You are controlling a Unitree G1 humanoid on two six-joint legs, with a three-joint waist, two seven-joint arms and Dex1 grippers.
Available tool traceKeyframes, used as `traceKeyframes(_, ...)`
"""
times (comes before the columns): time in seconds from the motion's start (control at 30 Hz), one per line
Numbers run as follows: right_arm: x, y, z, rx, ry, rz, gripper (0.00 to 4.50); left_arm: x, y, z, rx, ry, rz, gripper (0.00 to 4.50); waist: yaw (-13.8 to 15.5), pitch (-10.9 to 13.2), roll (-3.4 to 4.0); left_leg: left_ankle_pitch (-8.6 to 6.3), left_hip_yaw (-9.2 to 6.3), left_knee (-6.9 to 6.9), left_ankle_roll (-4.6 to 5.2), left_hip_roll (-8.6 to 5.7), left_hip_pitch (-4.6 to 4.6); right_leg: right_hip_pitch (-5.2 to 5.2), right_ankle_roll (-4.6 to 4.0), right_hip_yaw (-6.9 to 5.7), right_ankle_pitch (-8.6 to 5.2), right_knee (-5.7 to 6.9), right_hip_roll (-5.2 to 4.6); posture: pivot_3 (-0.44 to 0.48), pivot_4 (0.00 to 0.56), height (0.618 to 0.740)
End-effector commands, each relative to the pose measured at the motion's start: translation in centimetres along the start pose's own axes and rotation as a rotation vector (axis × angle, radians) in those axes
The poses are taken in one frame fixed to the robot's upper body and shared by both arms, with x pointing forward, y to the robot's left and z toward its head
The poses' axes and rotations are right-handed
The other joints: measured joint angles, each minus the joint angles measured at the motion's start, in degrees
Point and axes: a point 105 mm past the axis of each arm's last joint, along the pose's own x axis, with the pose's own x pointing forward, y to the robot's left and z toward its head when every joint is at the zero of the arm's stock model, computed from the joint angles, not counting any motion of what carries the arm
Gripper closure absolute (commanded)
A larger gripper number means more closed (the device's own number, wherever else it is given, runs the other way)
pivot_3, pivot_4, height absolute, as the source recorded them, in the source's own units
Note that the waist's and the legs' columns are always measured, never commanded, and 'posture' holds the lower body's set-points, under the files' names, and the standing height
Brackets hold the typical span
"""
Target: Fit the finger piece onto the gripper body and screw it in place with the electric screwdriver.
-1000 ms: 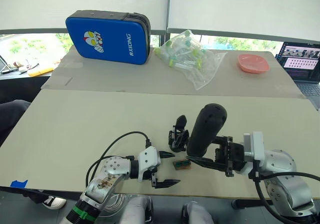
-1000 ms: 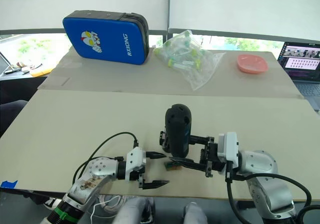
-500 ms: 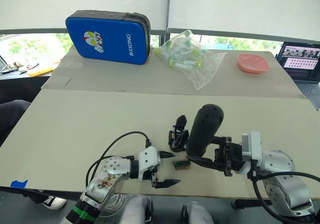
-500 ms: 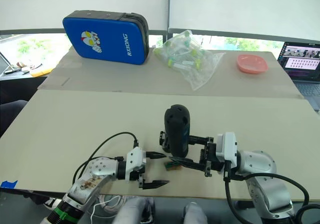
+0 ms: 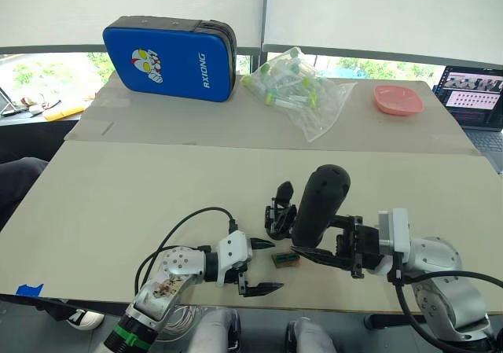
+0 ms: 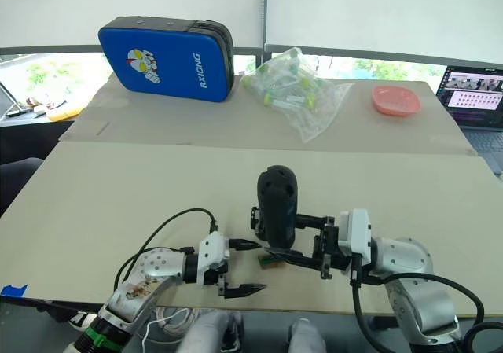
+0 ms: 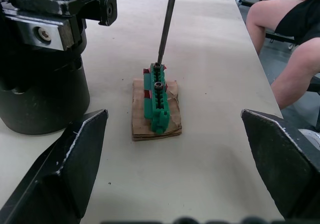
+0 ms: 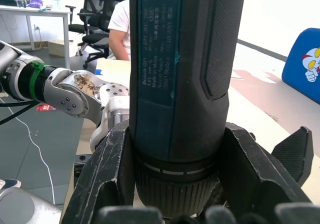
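My right gripper [image 5: 316, 252] is shut on the electric screwdriver [image 5: 319, 204], a thick black cylinder held upright and leaning slightly. Its thin metal bit [image 7: 166, 24] comes down onto the far end of a small green block [image 7: 157, 102] lying on a brown card. The gripper body [image 5: 279, 215], a black assembly with an upright finger, stands just behind that block and close beside the screwdriver. My left gripper [image 5: 273, 266] is open near the table's front edge, its fingers spread either side of the block without touching it. The finger piece stands upright on the gripper body.
At the back stand a blue case [image 5: 169, 58], a clear bag of tubes [image 5: 295, 86] and a pink dish [image 5: 398, 99]. A laptop [image 5: 475, 97] sits at the far right. A seated person's legs [image 7: 285, 44] are beside the table.
The screwdriver in my right gripper has barely moved. The left gripper has stayed where it was.
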Motion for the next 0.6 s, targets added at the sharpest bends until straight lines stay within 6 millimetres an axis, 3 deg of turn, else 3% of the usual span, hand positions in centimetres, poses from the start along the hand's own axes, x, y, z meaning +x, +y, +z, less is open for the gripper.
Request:
traceKeyframes(0.03,0.16,-0.08,0.91,-0.049,-0.021,0.001,2.59,0.46,-1.09,-1.11,-0.051,0.028,-0.033,0.0,0.0,0.0,0.0,0.0,0.0,0.0,0.0,0.0,0.0,0.0,0.0,0.0,0.0,0.0,0.0,0.0,0.15,0.74)
traceKeyframes(0.6,0.49,-0.1,0.82,-0.047,-0.028,-0.006,2.59,0.45,-1.08,-1.15,-0.054,0.028,-0.03,0.0,-0.02,0.0,0.0,0.0,0.0,0.0,0.0,0.0,0.0,0.0,0.0,0.0,0.0,0.0,0.0,0.0,0.15,0.74)
